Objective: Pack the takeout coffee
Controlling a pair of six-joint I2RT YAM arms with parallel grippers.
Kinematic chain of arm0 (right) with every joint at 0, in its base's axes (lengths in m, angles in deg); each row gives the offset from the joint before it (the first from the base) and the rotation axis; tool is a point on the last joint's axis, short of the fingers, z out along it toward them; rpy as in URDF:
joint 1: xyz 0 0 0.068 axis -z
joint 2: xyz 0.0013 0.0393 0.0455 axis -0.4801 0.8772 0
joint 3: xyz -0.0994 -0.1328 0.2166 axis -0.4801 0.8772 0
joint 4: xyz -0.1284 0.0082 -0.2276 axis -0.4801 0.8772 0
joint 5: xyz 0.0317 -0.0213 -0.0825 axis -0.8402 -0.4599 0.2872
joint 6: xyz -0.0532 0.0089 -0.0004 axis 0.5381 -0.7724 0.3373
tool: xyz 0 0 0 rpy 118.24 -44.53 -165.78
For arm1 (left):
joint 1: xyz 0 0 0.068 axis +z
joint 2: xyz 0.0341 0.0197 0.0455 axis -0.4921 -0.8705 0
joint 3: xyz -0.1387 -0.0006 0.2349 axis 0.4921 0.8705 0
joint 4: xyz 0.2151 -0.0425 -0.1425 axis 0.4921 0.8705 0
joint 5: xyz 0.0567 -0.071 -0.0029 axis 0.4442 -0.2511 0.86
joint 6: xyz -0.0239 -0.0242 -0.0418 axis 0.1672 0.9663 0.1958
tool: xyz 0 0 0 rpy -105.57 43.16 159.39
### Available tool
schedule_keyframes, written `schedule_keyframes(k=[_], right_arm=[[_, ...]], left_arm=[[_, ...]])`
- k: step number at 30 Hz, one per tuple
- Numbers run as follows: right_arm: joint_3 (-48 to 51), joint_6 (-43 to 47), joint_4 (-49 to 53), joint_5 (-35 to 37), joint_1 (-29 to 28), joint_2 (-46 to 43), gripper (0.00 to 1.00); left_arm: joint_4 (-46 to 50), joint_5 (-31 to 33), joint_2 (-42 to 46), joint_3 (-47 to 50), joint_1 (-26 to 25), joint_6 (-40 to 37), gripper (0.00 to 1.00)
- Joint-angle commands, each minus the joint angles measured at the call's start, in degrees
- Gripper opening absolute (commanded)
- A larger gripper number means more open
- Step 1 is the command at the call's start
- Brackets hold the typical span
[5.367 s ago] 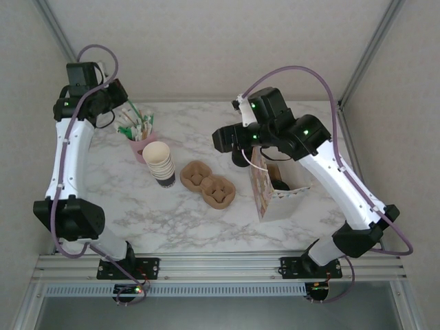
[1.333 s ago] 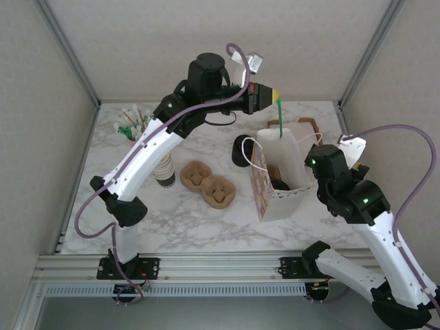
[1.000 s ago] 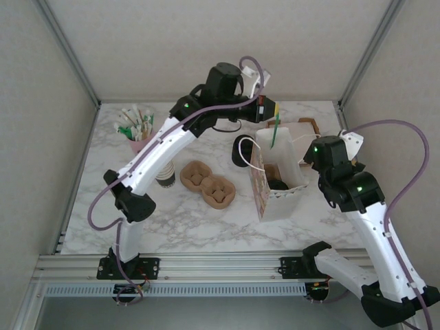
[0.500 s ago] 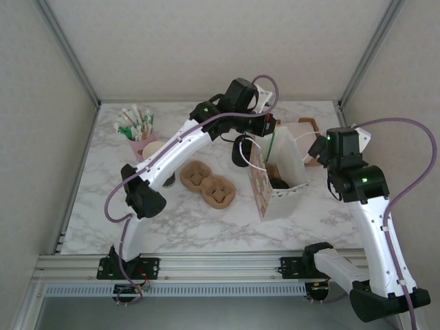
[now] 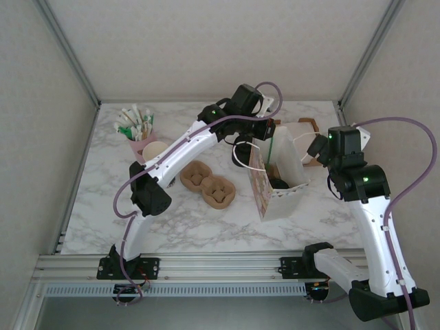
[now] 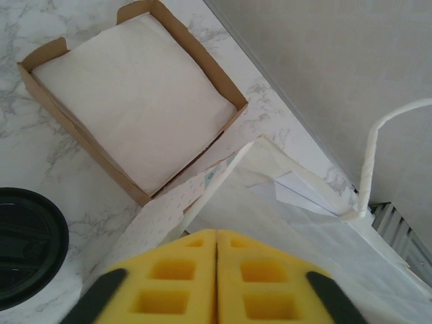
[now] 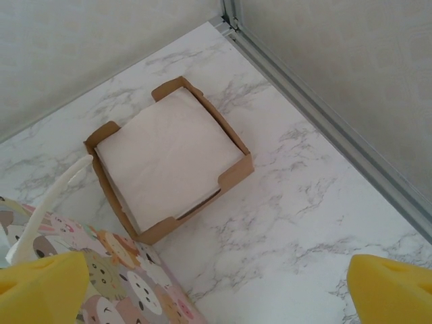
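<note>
The takeout coffee (image 5: 280, 183) stands inside the open patterned paper bag (image 5: 278, 180), with just its black lid showing. My left gripper (image 5: 267, 129) hovers at the bag's far rim, its yellow pads pressed together (image 6: 216, 233) above the white inside of the bag (image 6: 290, 223). A green stick (image 5: 273, 148) hangs from its grip into the bag, though no stick shows between the pads in the left wrist view. My right gripper (image 5: 317, 148) is held high to the right of the bag, wide open (image 7: 216, 290) with nothing between its fingers.
A brown box of napkins (image 5: 307, 127) (image 7: 169, 155) (image 6: 131, 101) lies behind the bag. A squat black cylinder (image 5: 240, 148) (image 6: 27, 246) stands left of the bag. A cardboard cup carrier (image 5: 208, 183), stacked paper cups (image 5: 155, 148) and a pink cup of sachets (image 5: 135, 127) are on the left.
The left arm has reached right and down, bringing the green stick from the pink cup into the bag's mouth. The right arm sank a little and swung right, away from the bag, then held still.
</note>
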Motion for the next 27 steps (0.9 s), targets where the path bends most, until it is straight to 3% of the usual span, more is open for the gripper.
schedule_keyframes(k=[1,11,19,27], right_arm=[[-1.6,0.2,1.2,-1.6,0.4,-1.2,0.99],[-1.5,0.0,3.3,-6.5,0.4,-1.9,0.99],[-2.7,0.5,5.8,-10.7,0.4,-2.2,0.99],[-5.7,2.0,8.9,-15.0,0.4,-2.9,0.99]], left_arm=[[0.0,1.4,0.4,-0.5,-0.4,0.8,0.19],[-0.6,2.9,2.8,-0.3,-0.5,2.8,0.34],[-2.1,2.9,6.7,-0.1,-1.7,3.6,0.57],[-4.9,5.3,14.3,6.1,-3.1,3.7,0.73]])
